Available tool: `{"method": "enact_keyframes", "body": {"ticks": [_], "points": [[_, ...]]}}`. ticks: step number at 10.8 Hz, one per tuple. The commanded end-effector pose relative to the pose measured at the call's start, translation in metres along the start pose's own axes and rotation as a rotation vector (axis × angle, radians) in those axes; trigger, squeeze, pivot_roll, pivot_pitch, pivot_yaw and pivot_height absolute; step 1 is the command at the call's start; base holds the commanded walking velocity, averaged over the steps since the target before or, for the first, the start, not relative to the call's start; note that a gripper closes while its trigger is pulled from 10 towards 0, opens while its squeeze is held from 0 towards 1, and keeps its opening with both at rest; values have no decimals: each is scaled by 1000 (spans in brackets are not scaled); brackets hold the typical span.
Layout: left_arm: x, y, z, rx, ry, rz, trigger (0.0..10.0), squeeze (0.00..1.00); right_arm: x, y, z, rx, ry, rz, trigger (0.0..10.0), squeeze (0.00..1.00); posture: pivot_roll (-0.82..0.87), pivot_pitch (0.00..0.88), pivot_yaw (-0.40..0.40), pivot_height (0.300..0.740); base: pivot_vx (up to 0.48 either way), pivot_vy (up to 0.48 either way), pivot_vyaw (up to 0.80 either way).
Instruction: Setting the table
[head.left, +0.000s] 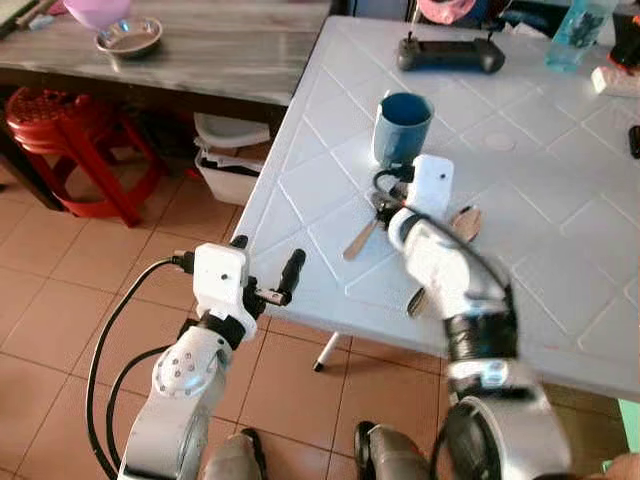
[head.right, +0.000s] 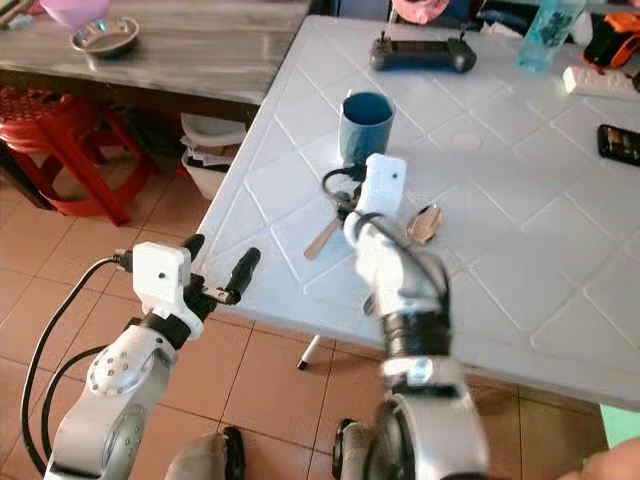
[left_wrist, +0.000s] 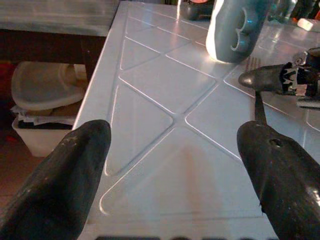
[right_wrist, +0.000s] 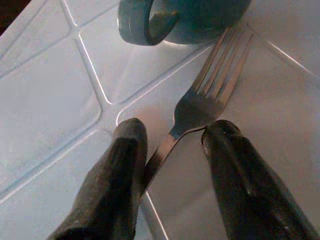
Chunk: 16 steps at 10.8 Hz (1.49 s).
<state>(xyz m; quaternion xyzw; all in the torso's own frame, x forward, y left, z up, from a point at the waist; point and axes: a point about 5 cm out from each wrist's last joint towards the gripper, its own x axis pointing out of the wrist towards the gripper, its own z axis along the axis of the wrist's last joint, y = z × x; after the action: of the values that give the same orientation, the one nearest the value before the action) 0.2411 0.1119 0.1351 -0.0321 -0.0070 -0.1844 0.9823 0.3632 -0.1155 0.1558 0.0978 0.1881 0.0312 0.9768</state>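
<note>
Your right gripper (right_wrist: 172, 150) is low over the white table (head.left: 560, 260), its two black fingers apart on both sides of a fork (right_wrist: 200, 107). The fork is silver metal with four tines; it lies flat, and the tines point away from the gripper to the blue mug (head.left: 403, 127) just ahead. Your left gripper (left_wrist: 172, 160) stands open at the table edge.
</note>
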Motion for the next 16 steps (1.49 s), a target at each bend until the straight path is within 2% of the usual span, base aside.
{"method": "enact_keyframes", "body": {"ticks": [1,3,5,7,8,11,13,14,15,16], "points": [[-3,-1,-2,-6,14,-6,10000,0,4,-18,-53,11,257,-34,0,0,38,222,20,740,0,0,0],[-5,-1,-3,-7,17,-5,10000,0,3,-25,-66,-44,304,1,0,0,43,227,23,740,0,0,0],[-5,-1,-3,-4,21,-7,10000,0,-1,-22,-76,-110,305,62,0,0,43,229,29,740,0,0,0],[-5,0,-3,-1,24,-11,10000,0,-5,-20,-82,-128,304,96,0,0,40,230,31,740,0,0,0],[-5,0,-3,0,26,-12,10000,0,-7,-16,-84,-132,304,124,0,0,38,230,30,740,0,0,0],[-4,0,-3,1,25,-5,10000,0,-19,7,-95,-133,336,270,0,0,39,228,24,740,0,0,0],[-5,3,-4,6,30,2,10000,0,-23,5,-102,-163,353,278,0,0,43,226,22,740,0,0,0],[-5,5,-4,9,36,12,10000,0,-25,4,-104,-205,360,299,10000,0,42,226,21,740,0,0,0],[-5,5,-4,8,37,12,10000,0,-24,-1,-105,-244,354,280,10000,0,40,226,20,740,0,0,0],[-4,3,-4,6,37,7,10000,0,-23,-7,-106,-226,363,263,10000,1000,38,225,19,740,0,0,0]]}}
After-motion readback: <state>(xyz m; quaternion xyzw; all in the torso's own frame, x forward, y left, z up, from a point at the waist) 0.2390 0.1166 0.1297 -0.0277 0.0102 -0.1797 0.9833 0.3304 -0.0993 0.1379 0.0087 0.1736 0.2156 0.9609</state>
